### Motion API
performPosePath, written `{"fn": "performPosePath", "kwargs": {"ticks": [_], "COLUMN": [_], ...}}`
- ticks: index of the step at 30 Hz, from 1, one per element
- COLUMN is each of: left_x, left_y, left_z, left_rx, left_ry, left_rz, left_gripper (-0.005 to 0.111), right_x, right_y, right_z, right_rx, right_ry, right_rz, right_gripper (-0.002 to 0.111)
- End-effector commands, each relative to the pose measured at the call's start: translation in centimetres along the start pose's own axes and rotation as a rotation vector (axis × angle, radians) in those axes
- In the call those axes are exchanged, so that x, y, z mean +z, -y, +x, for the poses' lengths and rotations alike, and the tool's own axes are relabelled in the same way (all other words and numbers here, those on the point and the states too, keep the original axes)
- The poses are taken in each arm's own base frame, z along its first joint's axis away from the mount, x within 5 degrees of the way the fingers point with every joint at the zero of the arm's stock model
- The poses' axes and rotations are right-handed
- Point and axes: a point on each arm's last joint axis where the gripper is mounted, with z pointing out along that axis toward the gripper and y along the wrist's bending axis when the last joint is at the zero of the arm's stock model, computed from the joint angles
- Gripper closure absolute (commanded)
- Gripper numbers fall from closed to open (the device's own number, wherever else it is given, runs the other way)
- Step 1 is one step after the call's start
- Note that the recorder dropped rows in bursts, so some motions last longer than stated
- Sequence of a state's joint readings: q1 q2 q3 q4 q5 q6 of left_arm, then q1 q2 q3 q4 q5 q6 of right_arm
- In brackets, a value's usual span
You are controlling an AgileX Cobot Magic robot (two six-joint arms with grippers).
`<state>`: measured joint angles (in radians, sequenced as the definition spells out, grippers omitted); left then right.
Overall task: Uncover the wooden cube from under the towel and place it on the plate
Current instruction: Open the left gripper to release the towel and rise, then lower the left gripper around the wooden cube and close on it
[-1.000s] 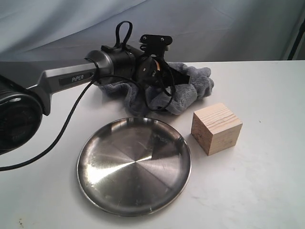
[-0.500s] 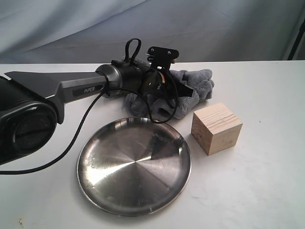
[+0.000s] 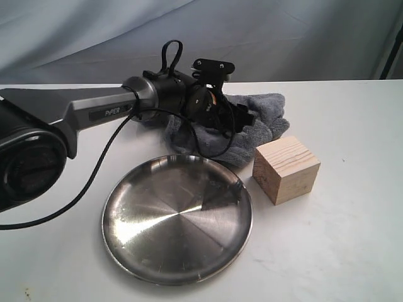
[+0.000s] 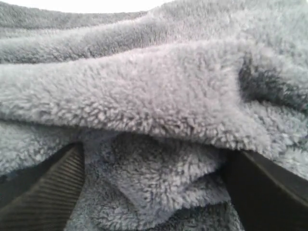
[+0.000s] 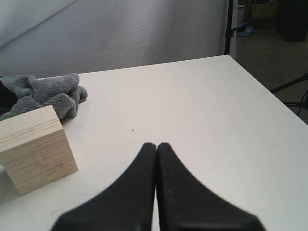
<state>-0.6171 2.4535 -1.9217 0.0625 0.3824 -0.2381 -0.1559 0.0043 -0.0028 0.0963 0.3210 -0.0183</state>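
- wooden cube (image 3: pixel 286 168) bare on the table, just right of the plate (image 3: pixel 176 220)
- towel (image 3: pixel 258 129) heaped behind the plate; left gripper (image 4: pixel 153 192) straddles a fold, open, not squeezing
- right gripper (image 5: pixel 156 159) beyond the cube; fingers pressed together, empty

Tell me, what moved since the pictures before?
The left hand shifted toward the wooden cube, and the towel spread that way with it. The towel sits inside the open hand. The wooden cube and plate stayed put.
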Motion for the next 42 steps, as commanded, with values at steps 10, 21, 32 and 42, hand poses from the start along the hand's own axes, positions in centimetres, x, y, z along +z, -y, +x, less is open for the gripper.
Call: {"fn": "performPosePath", "kwargs": {"ticks": [10, 21, 32, 42], "left_x": [-4.9, -9.0, -11.4, -12.7], "left_y": [0.6, 1.1, 6.7, 13.1], "left_z": [-3.1, -4.5, -3.0, 0.8], "left_rx": [0.072, 0.192, 0.529, 0.823], "left_ry": [0.008, -0.044, -0.149, -0.300], "left_rz": [-0.005, -0.008, 0.066, 0.167], "left_gripper": [0.030, 0.049, 0.106, 0.106], "right_x": [0.0, 0.0, 0.0, 0.0], "right_y": [0.0, 0.0, 0.0, 0.0], "right_z": [0.1, 0.1, 0.1, 0.1], "right_rx": [0.002, 0.002, 0.002, 0.002], "right_ry": [0.004, 0.004, 0.004, 0.004], "right_rz": [0.003, 0.003, 0.003, 0.003], "right_gripper": [0.108, 0.108, 0.108, 0.108]}}
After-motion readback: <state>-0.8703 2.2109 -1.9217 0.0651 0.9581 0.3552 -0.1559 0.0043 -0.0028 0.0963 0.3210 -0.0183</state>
